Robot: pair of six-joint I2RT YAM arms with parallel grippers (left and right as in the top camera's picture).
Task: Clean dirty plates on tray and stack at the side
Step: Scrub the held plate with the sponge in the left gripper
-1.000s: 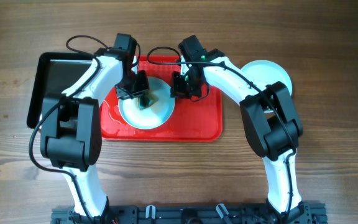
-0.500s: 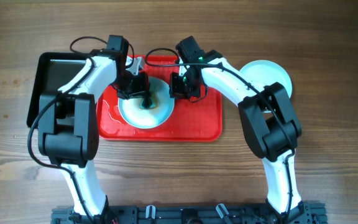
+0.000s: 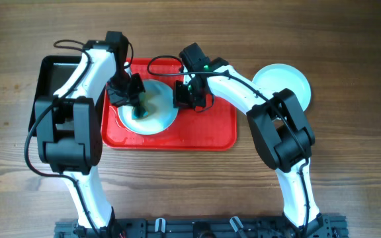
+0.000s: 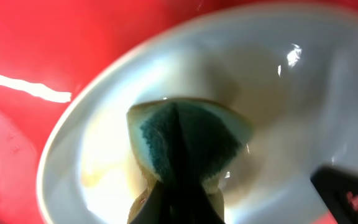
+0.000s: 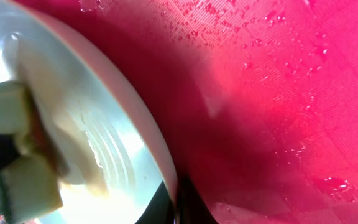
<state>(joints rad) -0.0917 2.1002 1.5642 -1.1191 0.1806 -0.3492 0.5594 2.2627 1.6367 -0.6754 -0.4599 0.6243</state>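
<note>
A pale mint-white plate lies on the red tray, left of its middle. My left gripper is shut on a sponge, green on top and yellow below, and presses it onto the plate's centre. Yellowish smears show on the plate. My right gripper is shut on the plate's right rim, with the wet tray beside it. Another plate rests on the table right of the tray. A third plate is not visible.
A black glossy tray stands on the wooden table left of the red tray, under my left arm. Water drops lie on the red tray's floor.
The plate has shifted left on the red tray, with both grippers moving left along with it. The sponge has stayed on the plate.
</note>
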